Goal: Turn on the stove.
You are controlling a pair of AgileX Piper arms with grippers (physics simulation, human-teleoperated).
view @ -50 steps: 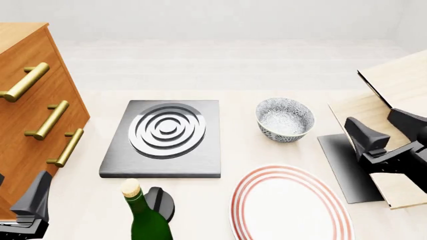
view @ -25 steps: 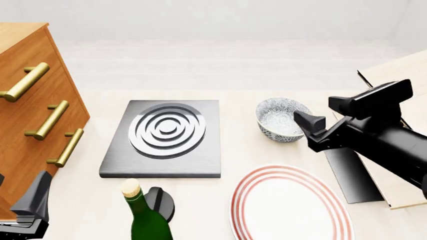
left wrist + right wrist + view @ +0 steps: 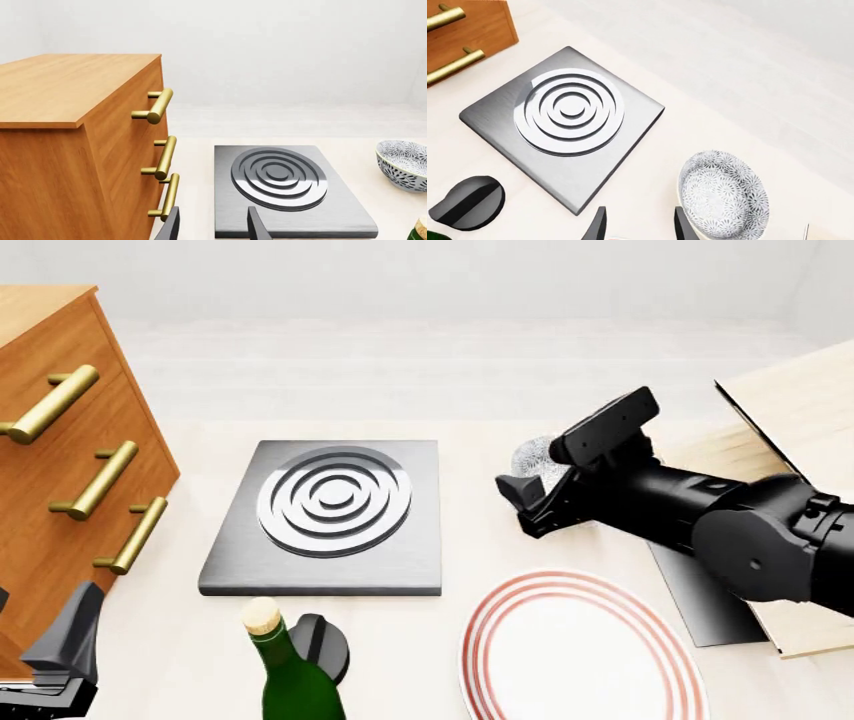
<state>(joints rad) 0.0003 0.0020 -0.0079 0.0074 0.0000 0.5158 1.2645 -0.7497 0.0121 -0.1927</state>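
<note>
Front view: right gripper (image 3: 550, 480) above table by patterned bowl (image 3: 537, 457).

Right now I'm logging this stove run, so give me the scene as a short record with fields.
stove: dark slab with silver ring burner, lying flat on the table
knob: black, round, near side of slab, partly behind green bottle
right end effector: open, above the table between slab and patterned bowl, touching nothing
left end effector: open, low at the near left by the wooden drawers
plate: red-ringed, near right
</note>
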